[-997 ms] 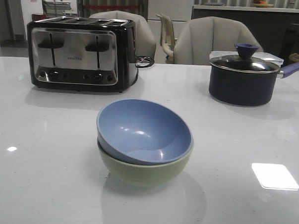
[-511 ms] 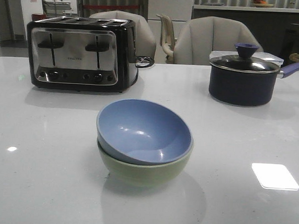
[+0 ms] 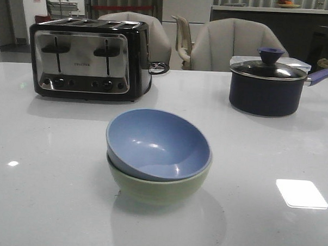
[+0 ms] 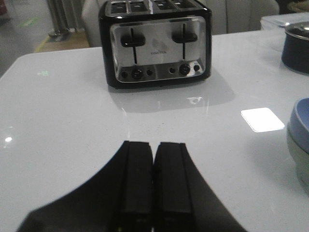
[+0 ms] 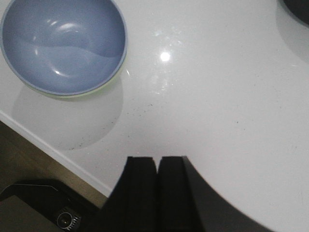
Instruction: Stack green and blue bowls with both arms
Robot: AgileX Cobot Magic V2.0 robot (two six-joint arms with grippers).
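Observation:
The dusty blue bowl (image 3: 157,143) sits nested and slightly tilted inside the pale green bowl (image 3: 155,189) at the middle of the white table (image 3: 41,194). The blue bowl also shows in the right wrist view (image 5: 63,43), with a sliver of the green bowl's rim (image 5: 108,86) under it, and at the edge of the left wrist view (image 4: 300,121). My left gripper (image 4: 153,145) is shut and empty, above bare table, apart from the bowls. My right gripper (image 5: 157,160) is shut and empty, near the table's front edge. Neither arm shows in the front view.
A black and chrome toaster (image 3: 88,58) stands at the back left. A dark lidded saucepan (image 3: 269,87) with a blue knob stands at the back right. Chairs stand behind the table. The table's front edge (image 5: 58,157) lies close to my right gripper.

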